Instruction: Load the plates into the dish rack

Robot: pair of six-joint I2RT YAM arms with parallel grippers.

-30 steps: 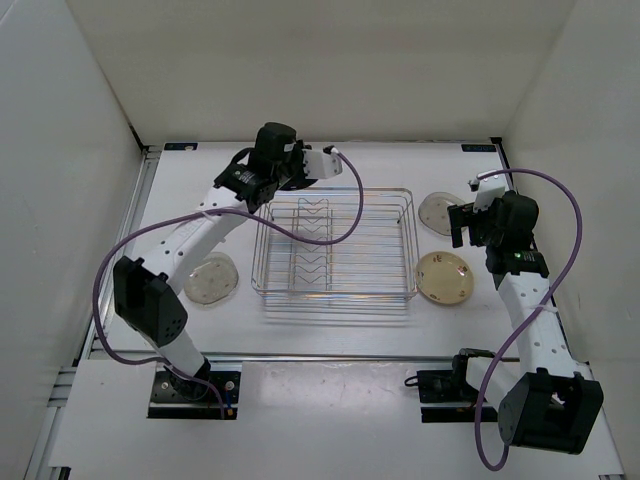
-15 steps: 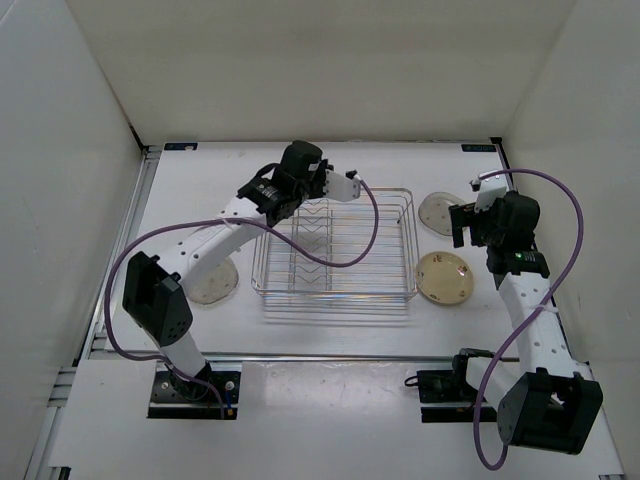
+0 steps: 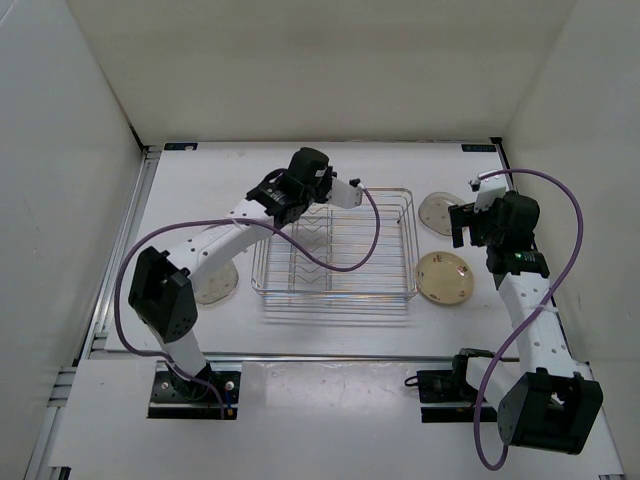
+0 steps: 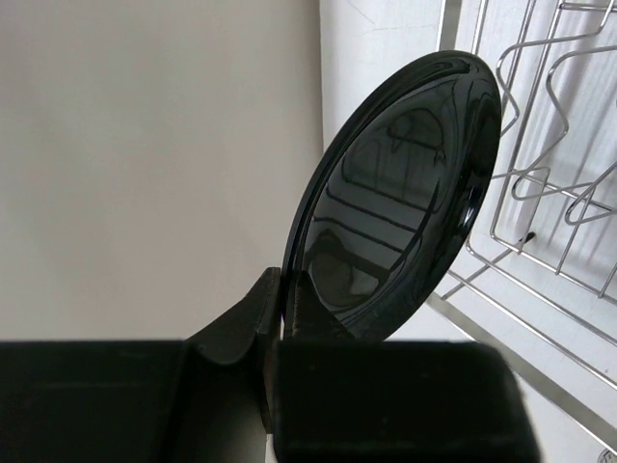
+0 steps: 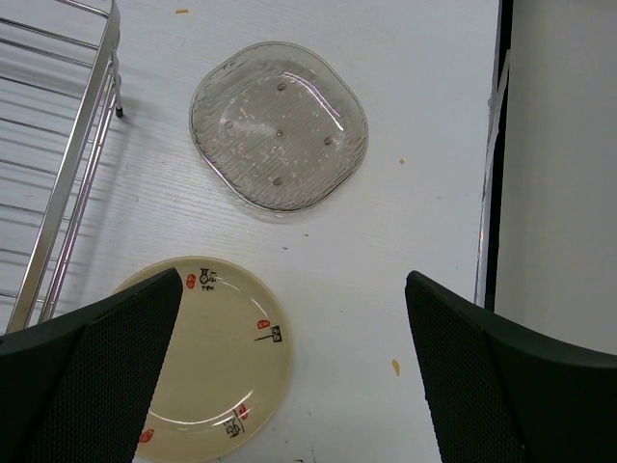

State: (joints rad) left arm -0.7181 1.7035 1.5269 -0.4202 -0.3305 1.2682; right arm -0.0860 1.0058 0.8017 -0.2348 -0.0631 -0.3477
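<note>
Clear plate beyond cream plate, apart; dish rack at left; end effector spread wide.

- The left arm slants from the near left corner to the dish rack's far left corner and bars that side from above.
- The left gripper clamps the black plate upright, close by the rack's rim wires.
- A purple cable loops over the rack's middle and into its right half; only the far right part lies open from above.
- A clear plate and a cream plate lie flat near the rack's right wall, with only a narrow gap between.
- The right gripper hovers over them, jaws wide apart.
- A second clear plate lies toward the left edge, partly under the left arm.
- Walls close the left, far and right edges.
</note>
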